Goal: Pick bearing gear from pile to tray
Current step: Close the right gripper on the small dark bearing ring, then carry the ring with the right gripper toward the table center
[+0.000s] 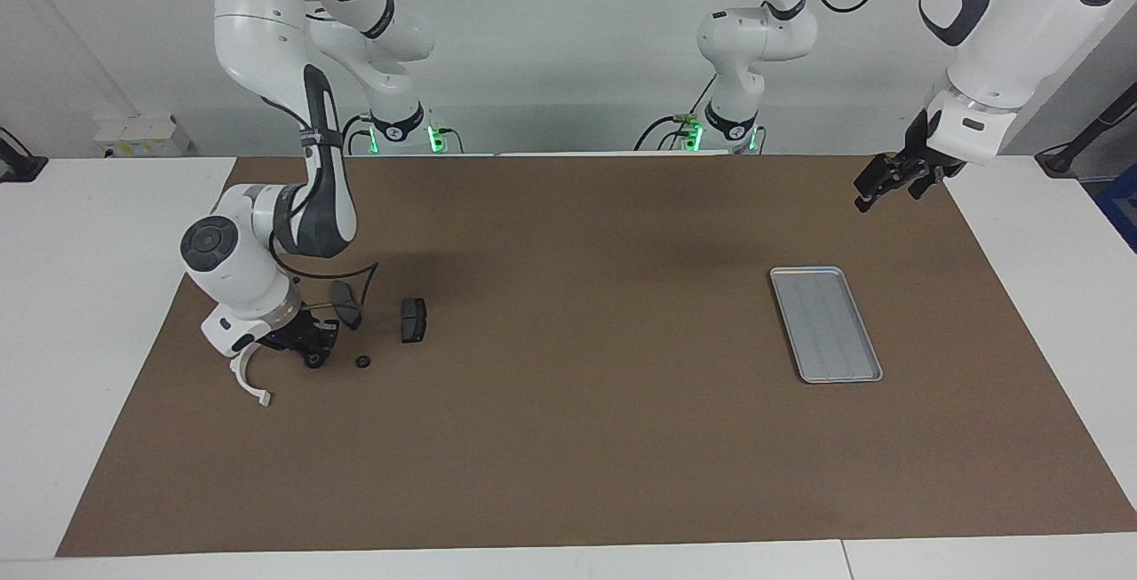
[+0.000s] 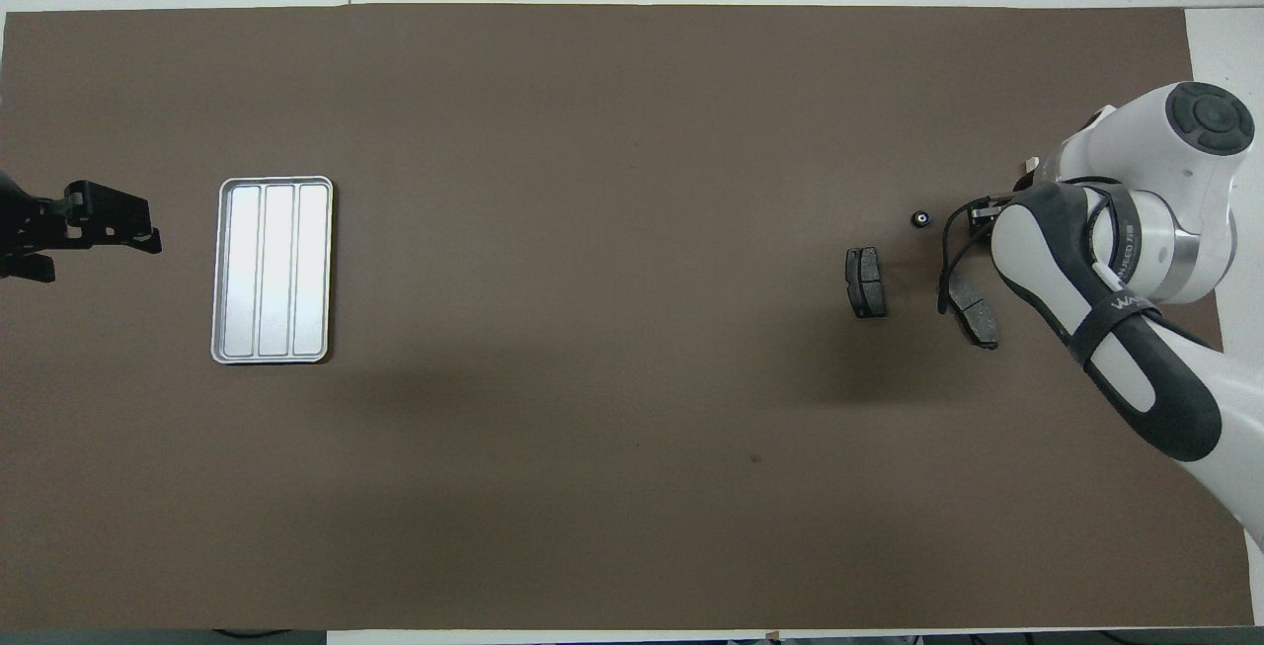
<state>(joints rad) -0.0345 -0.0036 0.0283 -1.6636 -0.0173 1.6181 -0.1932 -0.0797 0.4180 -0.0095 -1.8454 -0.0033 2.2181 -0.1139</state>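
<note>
The pile lies toward the right arm's end of the table. It has a white half-ring bracket [image 1: 250, 381], two dark brake pads [image 1: 413, 320] [image 1: 346, 303] and a small black gear [image 1: 362, 363]. The gear also shows in the overhead view [image 2: 921, 219], with the pads [image 2: 866, 282] [image 2: 975, 314]. My right gripper [image 1: 313, 351] is down at the pile, between the bracket and the gear, on a small dark round thing. My right arm hides it from above. The silver tray [image 1: 826, 324] [image 2: 272, 270] holds nothing. My left gripper [image 1: 888, 185] [image 2: 99, 220] waits, open, raised by the mat's edge.
A brown mat [image 1: 577, 438] covers the table, with white table top [image 1: 71, 340] at both ends. The right arm hangs over the pile's outer side.
</note>
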